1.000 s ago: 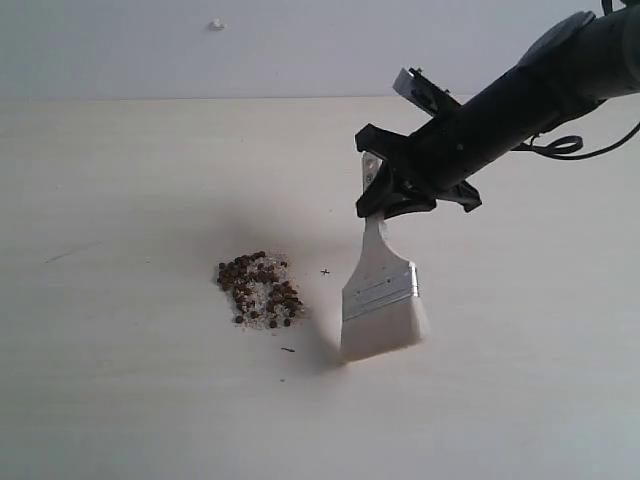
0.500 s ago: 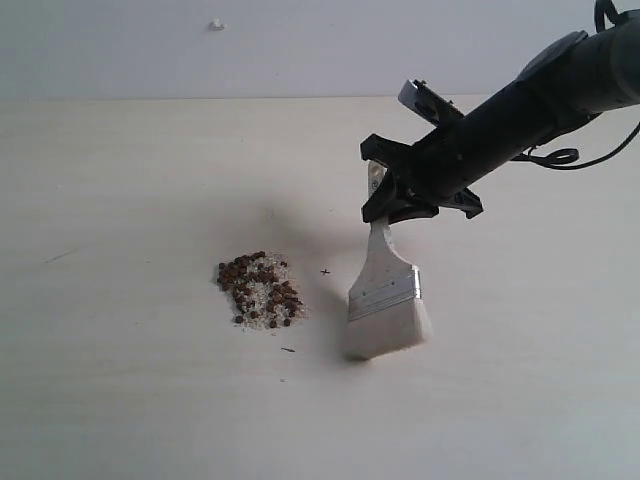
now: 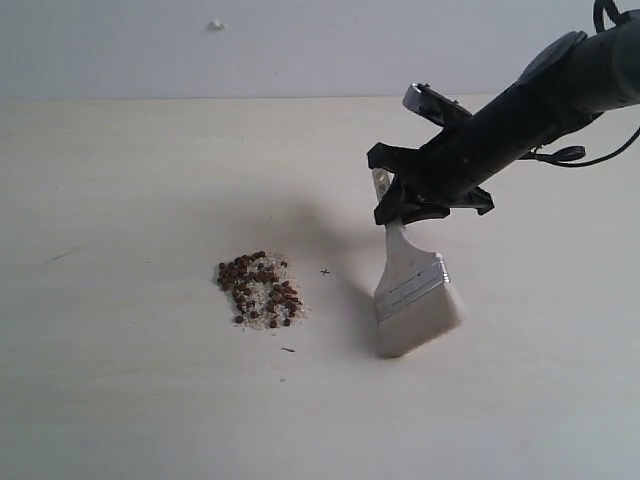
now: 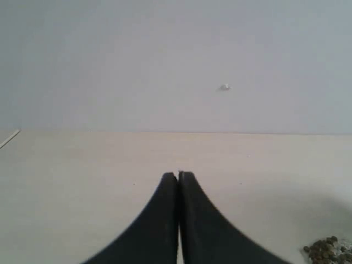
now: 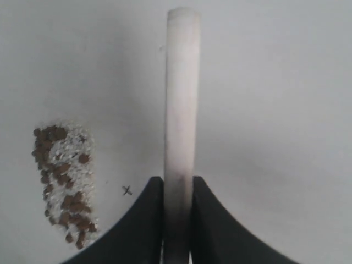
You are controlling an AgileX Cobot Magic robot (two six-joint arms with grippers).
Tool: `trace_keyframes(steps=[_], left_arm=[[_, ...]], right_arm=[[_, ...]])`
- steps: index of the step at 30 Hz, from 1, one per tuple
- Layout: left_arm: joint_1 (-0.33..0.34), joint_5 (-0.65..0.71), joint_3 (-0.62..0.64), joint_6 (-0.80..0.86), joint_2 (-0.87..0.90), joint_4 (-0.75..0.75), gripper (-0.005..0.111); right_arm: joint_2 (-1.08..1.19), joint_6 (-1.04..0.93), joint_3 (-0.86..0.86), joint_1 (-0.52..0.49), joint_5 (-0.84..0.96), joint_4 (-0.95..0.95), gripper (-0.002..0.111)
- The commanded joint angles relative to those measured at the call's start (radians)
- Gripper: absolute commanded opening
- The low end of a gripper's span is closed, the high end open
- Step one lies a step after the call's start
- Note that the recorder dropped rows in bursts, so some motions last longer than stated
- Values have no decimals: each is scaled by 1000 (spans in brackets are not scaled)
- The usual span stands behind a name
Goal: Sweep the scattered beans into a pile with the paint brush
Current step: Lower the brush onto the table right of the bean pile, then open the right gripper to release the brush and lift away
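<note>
The brown beans and white grains lie heaped in one compact pile [image 3: 260, 290] on the pale table, left of centre; the same pile [image 5: 63, 184] shows in the right wrist view and its edge [image 4: 328, 251] in the left wrist view. My right gripper [image 3: 400, 205] is shut on the handle of the paint brush [image 3: 415, 290], which hangs bristles-down to the right of the pile, a clear gap between them. In the right wrist view the brush [image 5: 180, 104] runs edge-on out from between the fingers of my right gripper [image 5: 177, 184]. My left gripper [image 4: 178, 175] is shut, holding nothing.
A small x mark [image 3: 325, 271] sits on the table between pile and brush, and a tiny dark speck [image 3: 288, 349] lies below the pile. A white knob [image 3: 216, 24] is on the back wall. The table edge meets the wall at the back.
My right gripper has carried the brush to the right, away from the pile, and the brush head now tilts more. The pile has not moved.
</note>
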Motion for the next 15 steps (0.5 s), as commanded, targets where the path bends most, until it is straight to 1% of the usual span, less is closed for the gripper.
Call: trace_keyframes(steps=[1, 7, 15], left_arm=[[-8, 1, 2, 2, -5, 1, 0], [-8, 1, 2, 2, -5, 1, 0], [-8, 1, 2, 2, -5, 1, 0]], right_arm=[[-1, -36, -6, -6, -79, -17, 24], [-1, -50, -6, -6, -140, -25, 32], [-1, -84, -6, -4, -120, -32, 33]])
